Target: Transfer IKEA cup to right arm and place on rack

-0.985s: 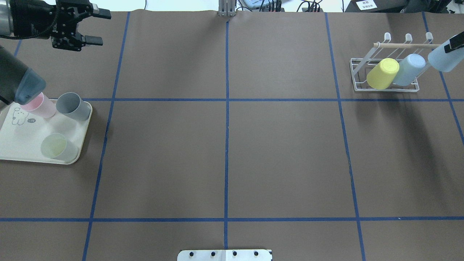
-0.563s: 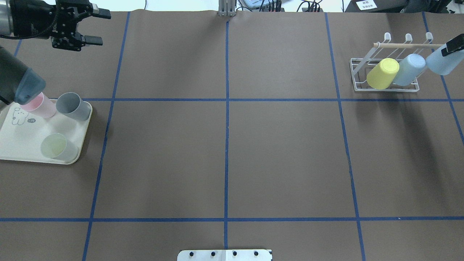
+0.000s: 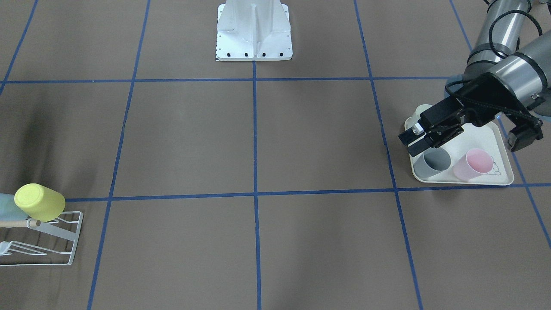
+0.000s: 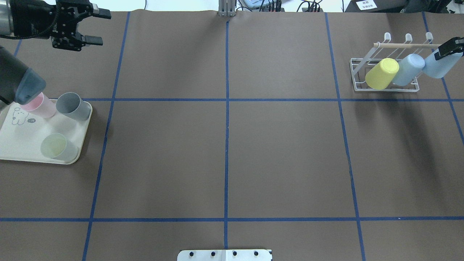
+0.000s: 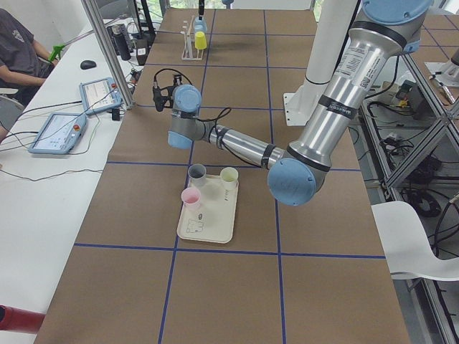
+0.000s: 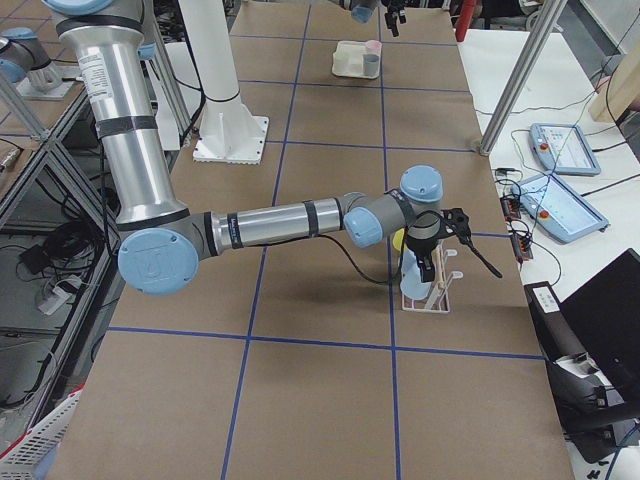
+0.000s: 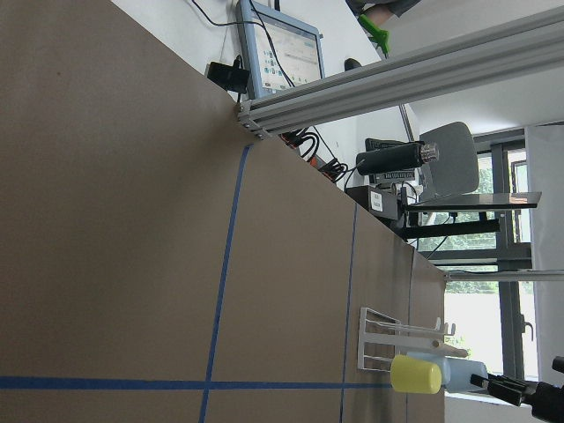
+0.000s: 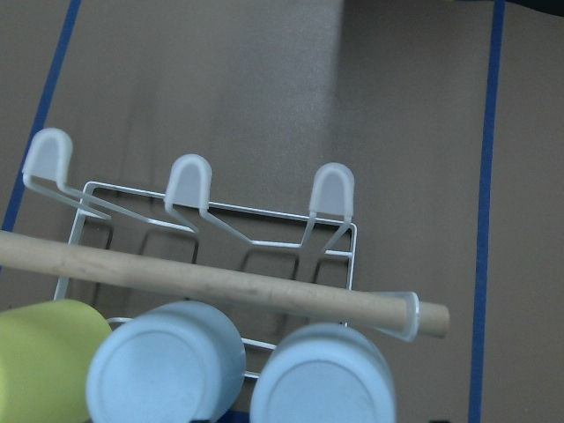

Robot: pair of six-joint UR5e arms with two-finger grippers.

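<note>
Cream rabbit-print tray (image 4: 21,141) on brown table (image 4: 163,156) with blue tape lines (image 4: 226,145)

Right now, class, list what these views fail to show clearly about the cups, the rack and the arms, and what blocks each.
Right end effector: overhead view's right edge cuts it off; one black finger shows on the rightmost pale blue plastic cup.
White wire rack: front-facing view's left edge crops it.
Pink plastic cup: overhead, the left arm's wrist joint covers part of it.
</note>
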